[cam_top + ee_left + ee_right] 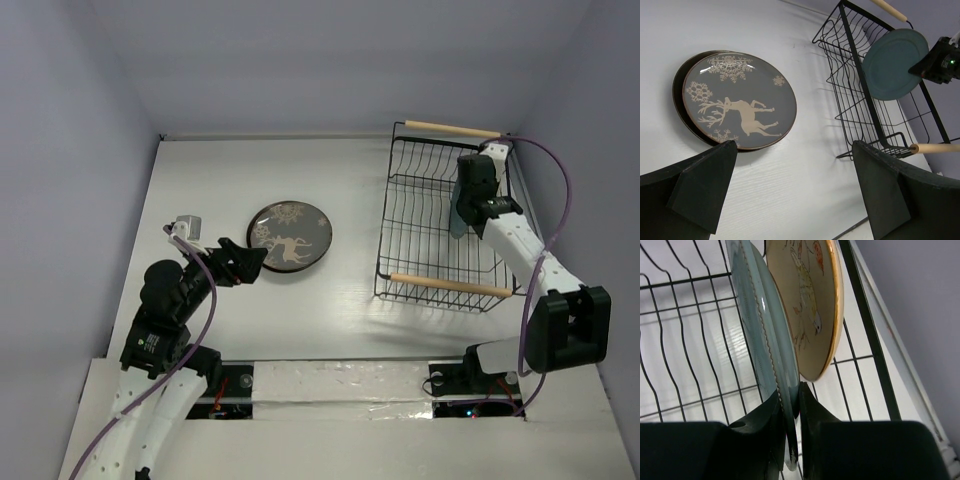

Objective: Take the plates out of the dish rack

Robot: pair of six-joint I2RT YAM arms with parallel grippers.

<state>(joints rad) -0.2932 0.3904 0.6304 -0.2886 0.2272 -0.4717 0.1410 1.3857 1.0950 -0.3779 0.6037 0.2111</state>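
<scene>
Worktop (330, 325): white, boxed in by pale walls.
Dish rack (445, 285): black wire basket with two wooden rod handles.
Teal plate (757, 325): standing on edge inside the dish rack, towards its right wall.
Tan plate (810, 300): upright inside the dish rack, just beside the teal plate.
Deer plate (290, 237): flat, well left of the dish rack, stacked on a second plate (676, 92).
Right jaws: inside the dish rack, pinched on the teal plate's rim, one finger on each face.
Left jaws: left of the dish rack, beside the deer plate, spread wide, holding nothing.

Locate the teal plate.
Top view, right side: the teal plate stands upright in the dish rack, its rim pinched by the right gripper, beside the tan plate.
</scene>
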